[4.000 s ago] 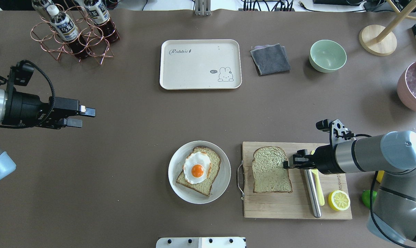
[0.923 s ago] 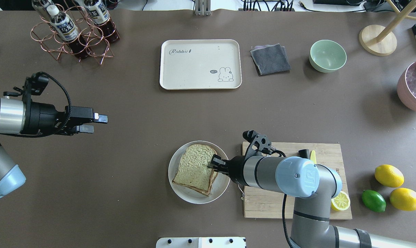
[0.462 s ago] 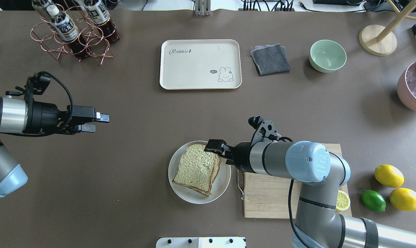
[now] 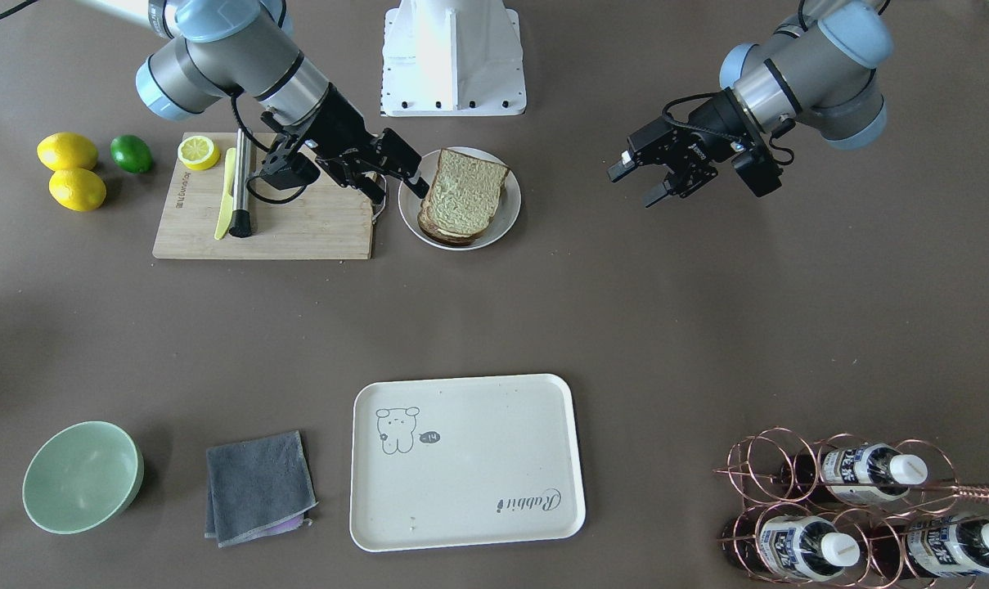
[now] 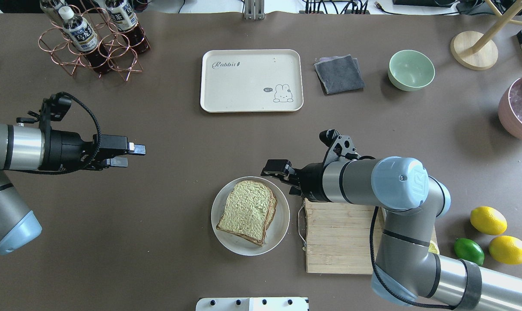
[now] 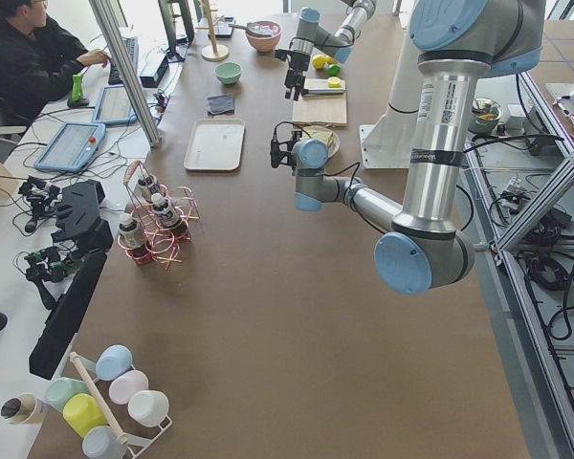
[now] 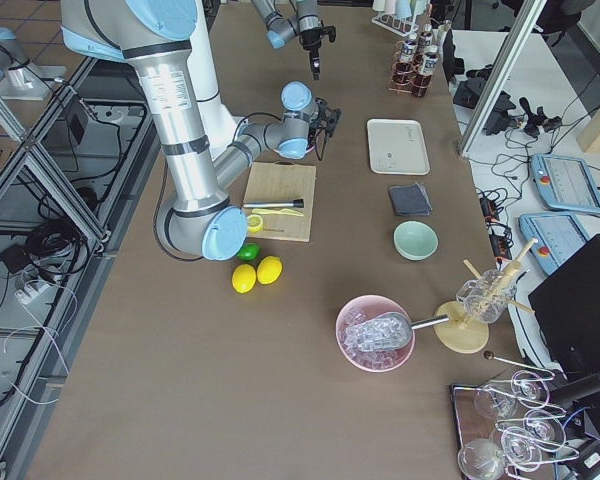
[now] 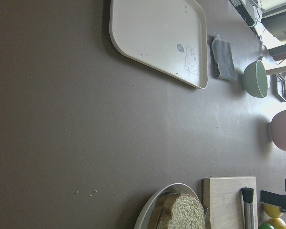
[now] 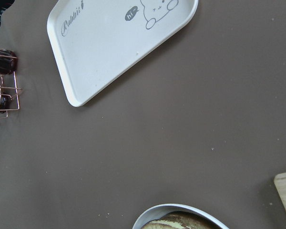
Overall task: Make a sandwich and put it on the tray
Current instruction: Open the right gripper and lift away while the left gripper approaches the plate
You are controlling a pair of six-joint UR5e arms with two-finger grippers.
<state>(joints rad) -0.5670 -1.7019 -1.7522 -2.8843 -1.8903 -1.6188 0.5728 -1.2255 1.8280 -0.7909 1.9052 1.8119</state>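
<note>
The sandwich (image 5: pixel 248 211) lies on a white plate (image 5: pixel 280 224) near the table's front, with the top bread slice covering the egg. It also shows in the front view (image 4: pixel 461 195). My right gripper (image 5: pixel 280 178) is open and empty, just beyond the plate's right rim, apart from the bread (image 4: pixel 396 184). My left gripper (image 5: pixel 133 156) is open and empty, hovering well left of the plate (image 4: pixel 631 186). The cream tray (image 5: pixel 251 80) with the rabbit drawing lies empty at the far middle (image 4: pixel 467 462), and shows in both wrist views (image 8: pixel 157 40) (image 9: pixel 119 43).
A wooden cutting board (image 5: pixel 338 237) lies right of the plate, with a steel rod (image 4: pixel 240 184) and a lemon half (image 4: pixel 198 151) on it. Two lemons and a lime (image 5: pixel 487 220) lie at the right. A grey cloth (image 5: pixel 339 74), a green bowl (image 5: pixel 411 69) and a bottle rack (image 5: pixel 92 39) stand at the back.
My right gripper carried the second bread slice from the board onto the egg slice, let go, and has drawn back up off the plate. My left gripper has crept to the right.
</note>
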